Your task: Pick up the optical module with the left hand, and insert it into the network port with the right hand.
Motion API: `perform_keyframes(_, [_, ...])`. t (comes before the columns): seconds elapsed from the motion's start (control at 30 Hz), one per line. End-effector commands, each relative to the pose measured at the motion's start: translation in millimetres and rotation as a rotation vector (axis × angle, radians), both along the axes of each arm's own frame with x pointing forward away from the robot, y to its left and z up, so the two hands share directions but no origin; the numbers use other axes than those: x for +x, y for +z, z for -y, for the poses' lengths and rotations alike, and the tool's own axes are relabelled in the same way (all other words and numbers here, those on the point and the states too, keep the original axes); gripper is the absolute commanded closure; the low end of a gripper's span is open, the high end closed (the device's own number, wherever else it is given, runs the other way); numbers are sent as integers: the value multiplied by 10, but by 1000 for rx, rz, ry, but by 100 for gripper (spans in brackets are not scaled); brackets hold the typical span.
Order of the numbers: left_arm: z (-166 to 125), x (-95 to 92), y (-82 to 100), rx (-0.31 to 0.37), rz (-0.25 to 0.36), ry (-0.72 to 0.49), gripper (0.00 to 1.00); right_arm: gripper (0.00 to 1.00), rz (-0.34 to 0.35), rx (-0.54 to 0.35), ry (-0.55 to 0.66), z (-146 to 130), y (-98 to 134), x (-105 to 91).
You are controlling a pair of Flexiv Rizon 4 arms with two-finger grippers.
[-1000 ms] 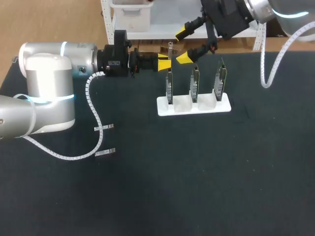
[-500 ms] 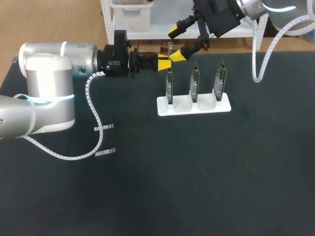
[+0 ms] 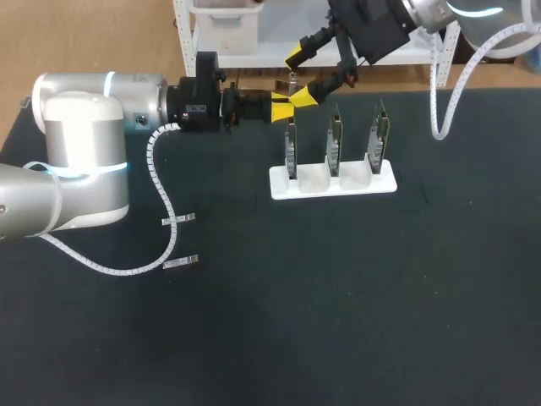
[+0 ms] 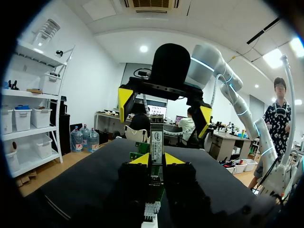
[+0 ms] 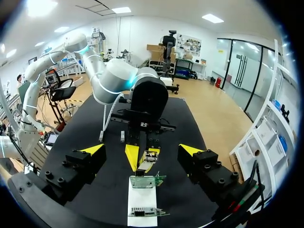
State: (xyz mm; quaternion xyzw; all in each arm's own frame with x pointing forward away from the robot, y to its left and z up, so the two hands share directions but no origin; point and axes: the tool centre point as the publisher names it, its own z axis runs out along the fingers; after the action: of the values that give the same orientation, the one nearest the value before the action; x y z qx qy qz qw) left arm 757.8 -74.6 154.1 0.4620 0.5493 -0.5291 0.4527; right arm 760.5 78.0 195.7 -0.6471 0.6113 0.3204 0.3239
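- Optical module (image 3: 292, 83): a slim silver bar. In the head view its long axis runs crosswise to the left arm's fingers, and its free end stands clear above their yellow tips. In the left wrist view it rises upright from between the tips.
- Left gripper (image 3: 282, 108): closed on the lower part of the module, with one yellow tip pressed to each side. It is held over the far edge of the table, near the leftmost card.
- Right gripper (image 3: 302, 77): spread wide and holding nothing. Its two yellow tips flank the module's free end, one on either side, and both stand apart from it.
- Table (image 3: 338, 296): a dark, matte surface.
- White holder (image 3: 385, 183): stands on the table just beside the grippers and carries three upright circuit cards (image 3: 336, 135) in a row.
- Two small pale pieces (image 3: 178, 221): lie near the left arm's cable, well apart from the holder.
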Motion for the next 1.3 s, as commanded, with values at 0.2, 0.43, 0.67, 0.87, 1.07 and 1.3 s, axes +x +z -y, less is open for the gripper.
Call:
perform_keyframes(0.2, [8,19,-7,-1,1,-2,100,0,-5,0,0,-14,-22,45])
perform_keyframes(0.43, [8,19,-7,-1,1,-2,100,0,-6,-3,-3,-17,-24,65])
perform_keyframes(0.67, [8,19,-7,-1,1,-2,100,0,-10,-6,-2,-19,-38,73])
perform_keyframes(0.87, [8,19,-7,-1,1,-2,100,100,-6,-5,4,-22,-40,62])
perform_keyframes(1.07, [8,19,-7,-1,1,-2,100,100,-3,-5,5,-25,-35,55])
perform_keyframes(1.3, [8,19,-7,-1,1,-2,100,100,1,-3,1,-23,-19,49])
